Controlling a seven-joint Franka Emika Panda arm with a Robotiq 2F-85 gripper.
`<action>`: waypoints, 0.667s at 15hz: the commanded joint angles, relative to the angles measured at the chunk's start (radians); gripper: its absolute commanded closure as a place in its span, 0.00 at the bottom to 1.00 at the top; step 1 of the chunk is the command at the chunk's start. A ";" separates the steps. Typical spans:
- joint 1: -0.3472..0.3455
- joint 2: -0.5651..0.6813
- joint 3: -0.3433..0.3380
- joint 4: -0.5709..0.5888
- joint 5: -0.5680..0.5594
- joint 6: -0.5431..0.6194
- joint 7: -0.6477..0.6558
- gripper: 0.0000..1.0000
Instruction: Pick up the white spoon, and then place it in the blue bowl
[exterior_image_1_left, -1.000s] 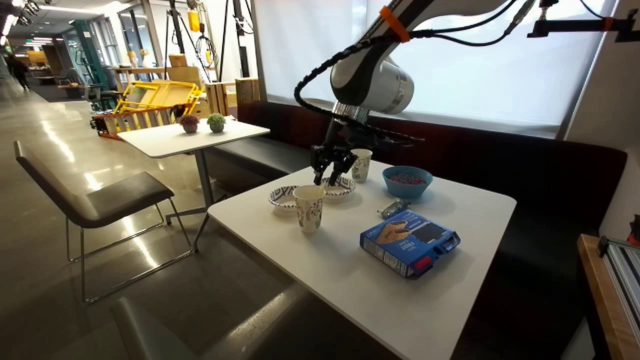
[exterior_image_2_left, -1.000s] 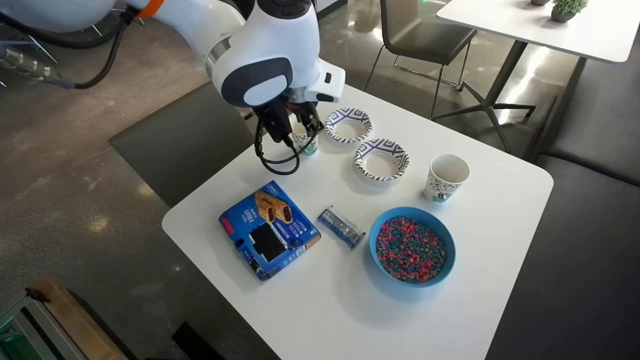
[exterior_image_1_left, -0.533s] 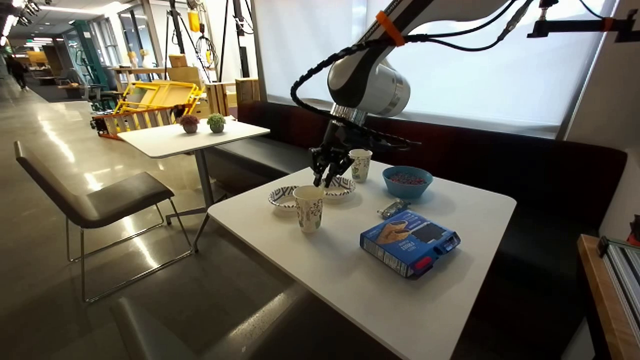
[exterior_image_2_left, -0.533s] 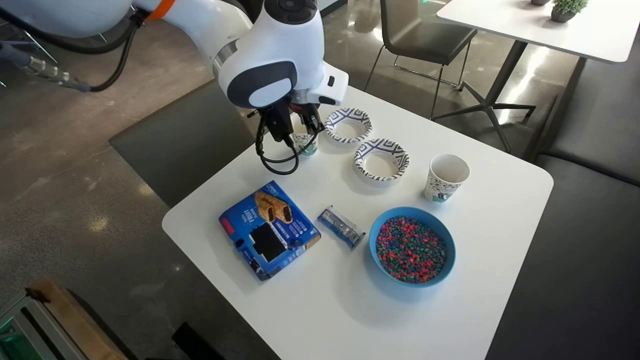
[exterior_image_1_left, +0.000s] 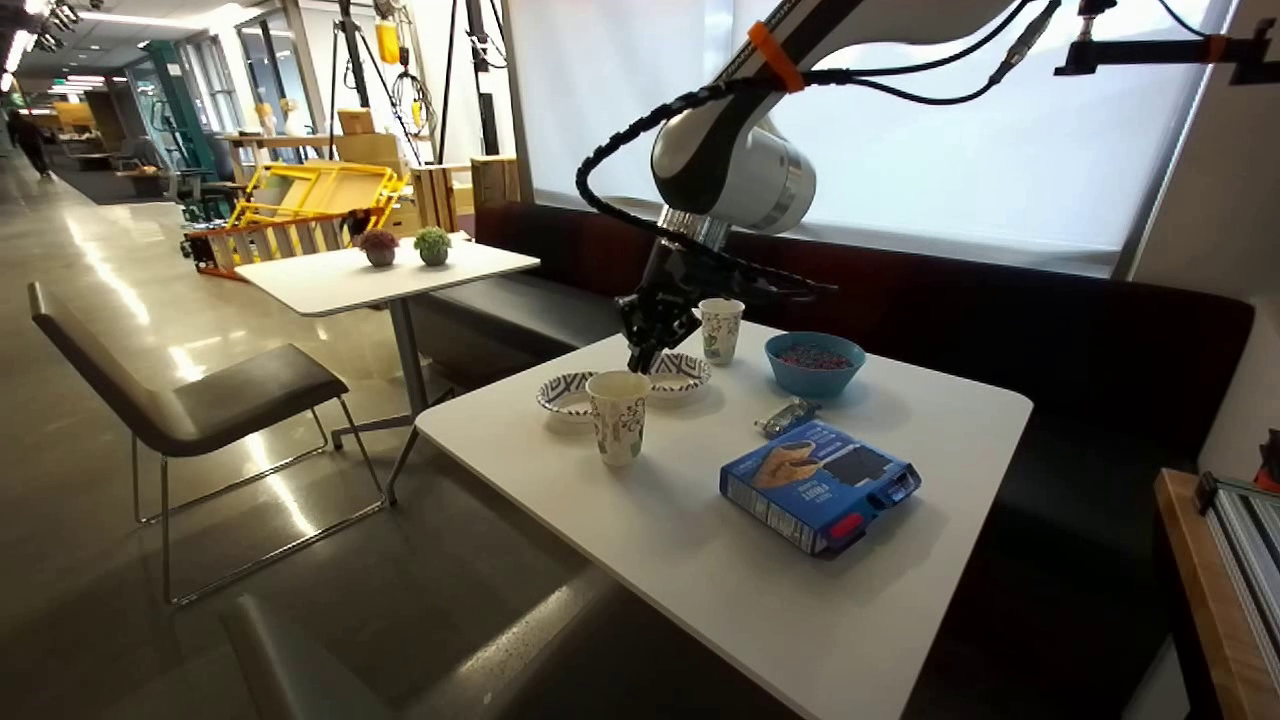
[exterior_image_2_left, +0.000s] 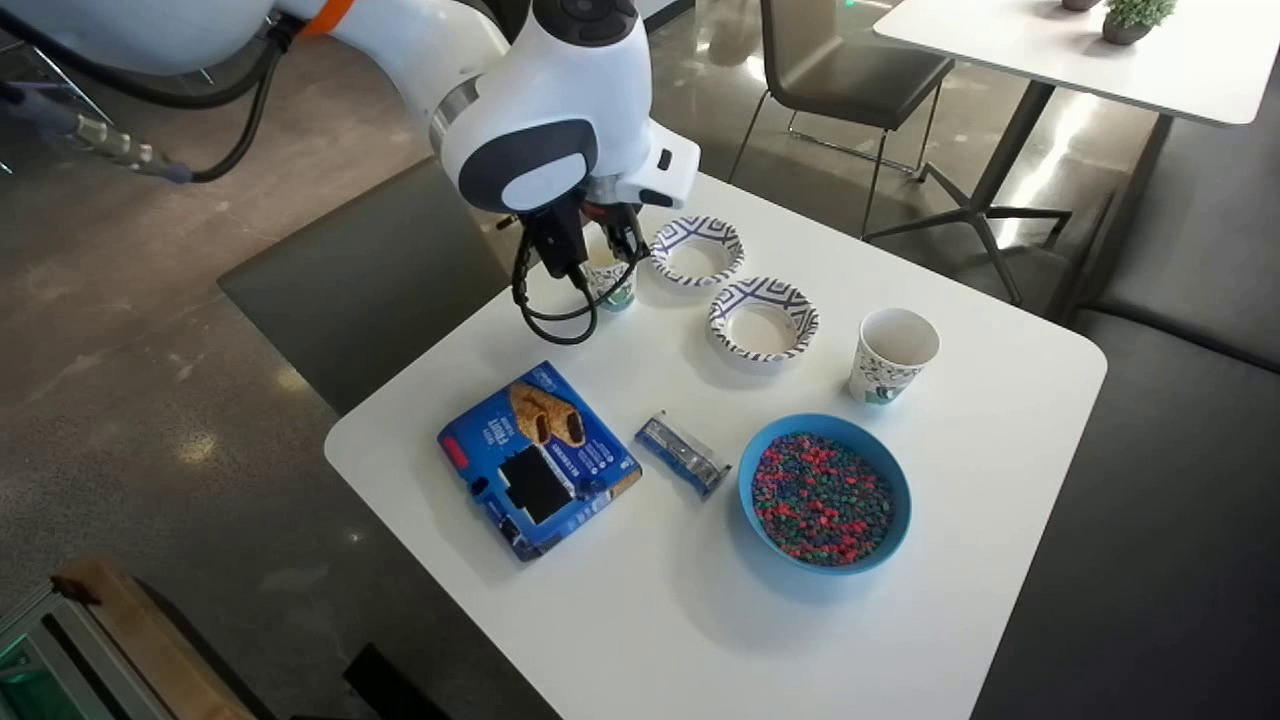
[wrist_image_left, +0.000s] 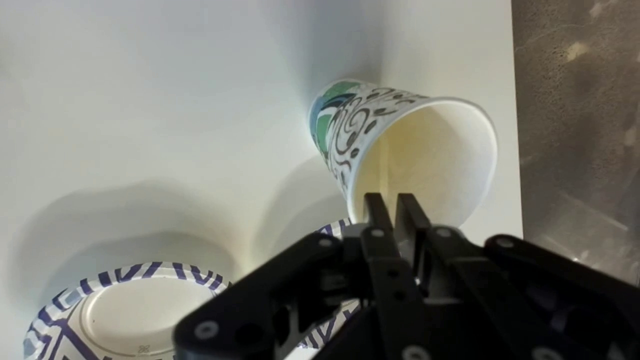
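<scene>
Blue cardboard snack box (exterior_image_1_left: 820, 482), lying below the claw (wrist_image_left: 390, 200) and well apart from it: top face reads "FRUIT" in white capitals; remaining lettering is too small to make out. Foil-wrapped bar (exterior_image_2_left: 682, 455), just beside the box, likewise below the claw: print is illegible. Robot arm (exterior_image_1_left: 705, 165), above the claw: pale lettering on a dark strip, illegible.

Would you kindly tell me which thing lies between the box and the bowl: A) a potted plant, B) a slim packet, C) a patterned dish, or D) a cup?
B: in both exterior views, the slim packet has the box on one side of it and the bowl on the other.
</scene>
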 joint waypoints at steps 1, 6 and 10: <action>-0.008 0.022 0.011 0.023 0.013 -0.009 0.009 1.00; 0.003 0.000 0.005 0.005 0.003 -0.014 0.020 0.99; 0.028 -0.058 -0.021 -0.040 -0.022 -0.014 0.060 0.99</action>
